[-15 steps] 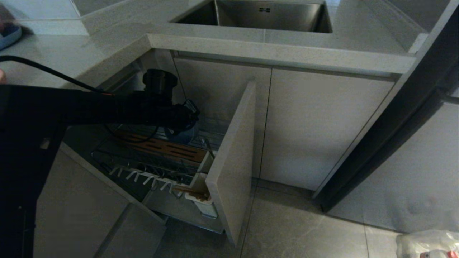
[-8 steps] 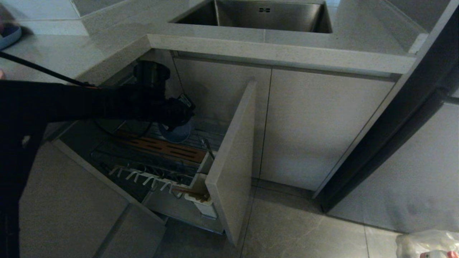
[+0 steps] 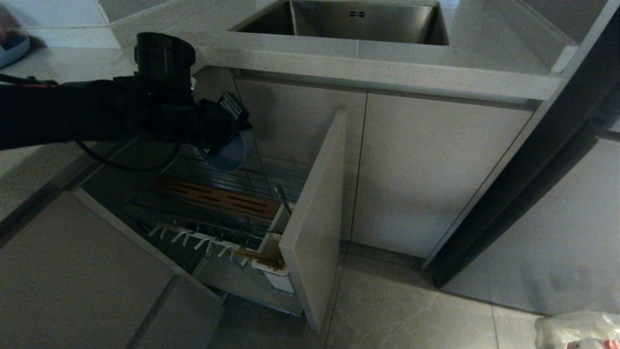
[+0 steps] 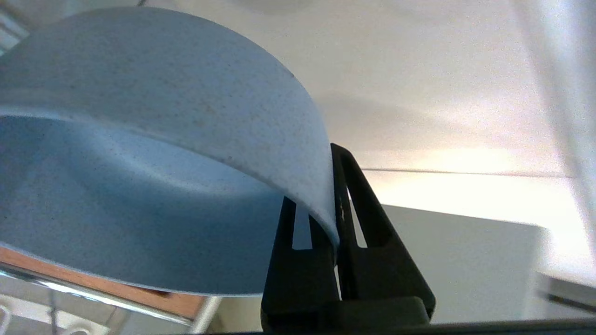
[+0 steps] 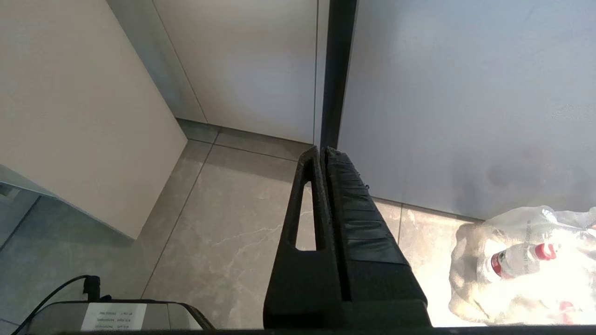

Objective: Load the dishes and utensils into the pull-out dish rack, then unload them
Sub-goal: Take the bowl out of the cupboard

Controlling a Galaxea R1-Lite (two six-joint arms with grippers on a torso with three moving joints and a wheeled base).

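My left gripper (image 3: 231, 139) is shut on the rim of the blue-grey bowl (image 3: 226, 154) and holds it in the air above the back of the pull-out dish rack (image 3: 203, 172), just below the counter edge. In the left wrist view the bowl (image 4: 139, 163) fills the frame on its side, its rim pinched by the left gripper (image 4: 333, 186). The rack stands pulled out, with its wooden strip (image 3: 215, 198), white pegs (image 3: 193, 240) and beige door front (image 3: 315, 213). Tan chopsticks (image 3: 259, 257) lie in the white utensil cup (image 3: 276, 276). The right gripper (image 5: 323, 153) hangs shut over the floor.
The grey countertop (image 3: 378, 68) with a steel sink (image 3: 348, 22) overhangs the rack. A blue plate (image 3: 12, 48) sits at the counter's far left. A plastic bag of bottles (image 3: 576, 329) lies on the floor at the right, beside a tall dark panel (image 3: 523, 184).
The left arm has risen and drawn back to the left, lifting the bowl out of the rack up to just under the counter edge.
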